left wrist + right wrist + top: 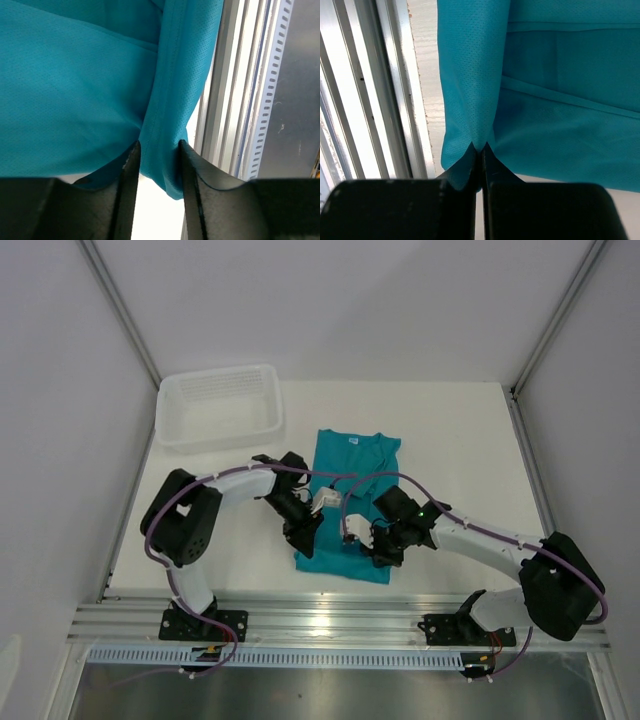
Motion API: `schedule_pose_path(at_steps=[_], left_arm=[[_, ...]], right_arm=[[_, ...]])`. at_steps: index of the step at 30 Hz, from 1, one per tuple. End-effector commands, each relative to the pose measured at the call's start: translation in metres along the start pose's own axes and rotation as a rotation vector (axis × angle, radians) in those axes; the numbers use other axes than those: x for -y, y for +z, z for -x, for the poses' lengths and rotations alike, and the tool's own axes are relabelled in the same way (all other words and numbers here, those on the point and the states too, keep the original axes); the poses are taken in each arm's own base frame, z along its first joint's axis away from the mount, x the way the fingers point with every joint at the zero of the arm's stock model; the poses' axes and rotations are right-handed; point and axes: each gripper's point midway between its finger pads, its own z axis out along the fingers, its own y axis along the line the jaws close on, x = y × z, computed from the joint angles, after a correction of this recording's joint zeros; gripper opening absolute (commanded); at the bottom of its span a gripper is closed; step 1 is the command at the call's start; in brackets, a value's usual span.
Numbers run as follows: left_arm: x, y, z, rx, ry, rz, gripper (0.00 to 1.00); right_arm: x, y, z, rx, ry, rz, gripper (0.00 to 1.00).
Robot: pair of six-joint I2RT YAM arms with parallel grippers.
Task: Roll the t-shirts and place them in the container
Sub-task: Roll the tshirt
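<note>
Left wrist view shows the left gripper (159, 146) with its jaws parted and a fold of the teal t-shirt's (75, 90) near hem lying between them, not clearly pinched. The right gripper (481, 146) is closed tight on the hem at the opposite corner. The shirt lies on the table (450, 430) as a narrow folded strip, collar far, hem beside the aluminium rail (340, 618). With only one corner firmly held, a roll begun now would likely go skew: the right side lifts and turns while the left slips free, dragging the strip sideways. The folded layers could also slide apart, or the hem could snag on the rail.
</note>
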Motion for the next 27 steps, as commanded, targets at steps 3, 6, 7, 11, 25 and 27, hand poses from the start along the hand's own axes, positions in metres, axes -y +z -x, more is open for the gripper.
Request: schedule_pose_path(at_steps=[3, 6, 7, 11, 25, 27], left_arm=[[-0.001, -0.022, 0.015, 0.047, 0.058, 0.050, 0.44], [0.000, -0.034, 0.027, 0.082, 0.072, 0.062, 0.46], [0.000, -0.035, 0.028, 0.083, 0.073, 0.066, 0.46], [0.002, -0.036, 0.024, 0.081, 0.071, 0.077, 0.49], [-0.025, -0.021, 0.004, 0.034, -0.011, 0.150, 0.14], [-0.028, -0.020, 0.005, 0.034, -0.015, 0.160, 0.12]], right_arm=[[0.015, 0.003, 0.014, 0.023, -0.021, -0.009, 0.00], [0.018, 0.004, 0.007, 0.004, 0.003, -0.010, 0.00], [0.019, 0.005, 0.006, 0.000, 0.004, -0.013, 0.00], [0.025, 0.004, 0.007, 0.011, 0.013, -0.033, 0.00], [0.037, 0.004, 0.005, -0.009, 0.038, -0.086, 0.07], [0.038, 0.003, 0.003, -0.016, 0.039, -0.100, 0.11]])
